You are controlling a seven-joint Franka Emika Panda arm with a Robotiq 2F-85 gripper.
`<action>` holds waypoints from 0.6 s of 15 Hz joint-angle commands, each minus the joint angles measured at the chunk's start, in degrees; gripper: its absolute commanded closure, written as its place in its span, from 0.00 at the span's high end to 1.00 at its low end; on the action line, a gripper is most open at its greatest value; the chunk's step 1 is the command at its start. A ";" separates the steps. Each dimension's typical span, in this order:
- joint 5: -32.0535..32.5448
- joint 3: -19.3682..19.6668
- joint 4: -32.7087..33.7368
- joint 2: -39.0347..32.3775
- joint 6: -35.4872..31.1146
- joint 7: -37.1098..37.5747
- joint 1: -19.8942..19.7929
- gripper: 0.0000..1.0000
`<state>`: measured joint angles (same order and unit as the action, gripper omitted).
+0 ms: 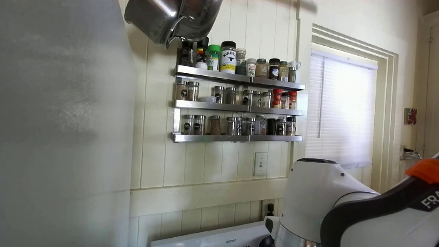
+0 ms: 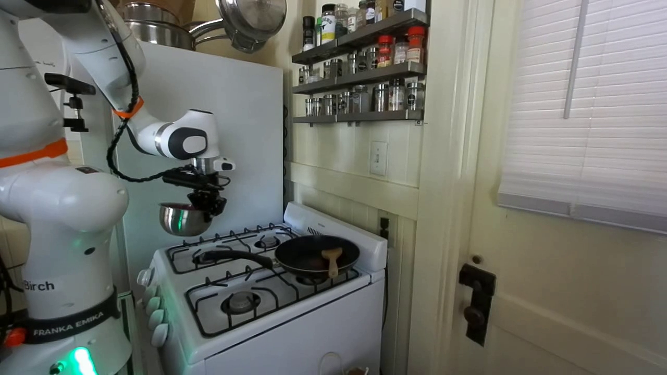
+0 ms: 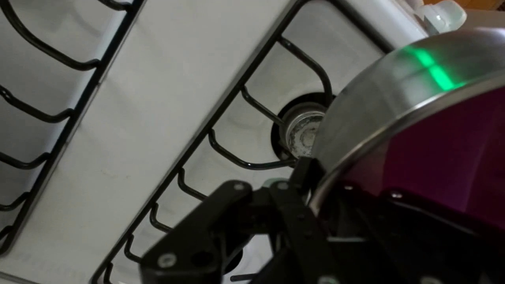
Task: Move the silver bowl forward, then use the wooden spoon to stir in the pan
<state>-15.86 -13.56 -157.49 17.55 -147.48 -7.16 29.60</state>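
The silver bowl (image 2: 180,221) hangs above the far front part of the stove in an exterior view. It also shows in the wrist view (image 3: 378,98), with a dark pink inside. My gripper (image 2: 208,208) is shut on the bowl's rim; in the wrist view the gripper (image 3: 311,189) has one finger outside the wall and the other side inside, mostly dark. The black pan (image 2: 294,255) sits on a back burner, its handle pointing to the stove's front. The wooden spoon (image 2: 332,256) lies in the pan with its end over the near rim. Pan and spoon are outside the wrist view.
The white stove (image 2: 292,323) has black grates (image 2: 219,328) and a raised back panel (image 2: 338,234). A tall fridge (image 2: 250,130) stands behind the arm. Spice shelves (image 1: 240,137) hang on the wall. Pots (image 2: 159,31) stand on the fridge.
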 commanded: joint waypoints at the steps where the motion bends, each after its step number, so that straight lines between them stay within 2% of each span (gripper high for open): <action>1: 4.59 -2.08 0.04 -0.73 -1.58 1.16 -3.10 0.02; 5: 14.12 -5.02 -0.03 -3.86 -8.00 5.95 -7.51 0.02; 9: 18.35 -7.15 -0.05 -7.59 -14.83 9.67 -8.70 0.02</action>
<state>-0.67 -18.55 -157.56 12.34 -157.42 -1.25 22.14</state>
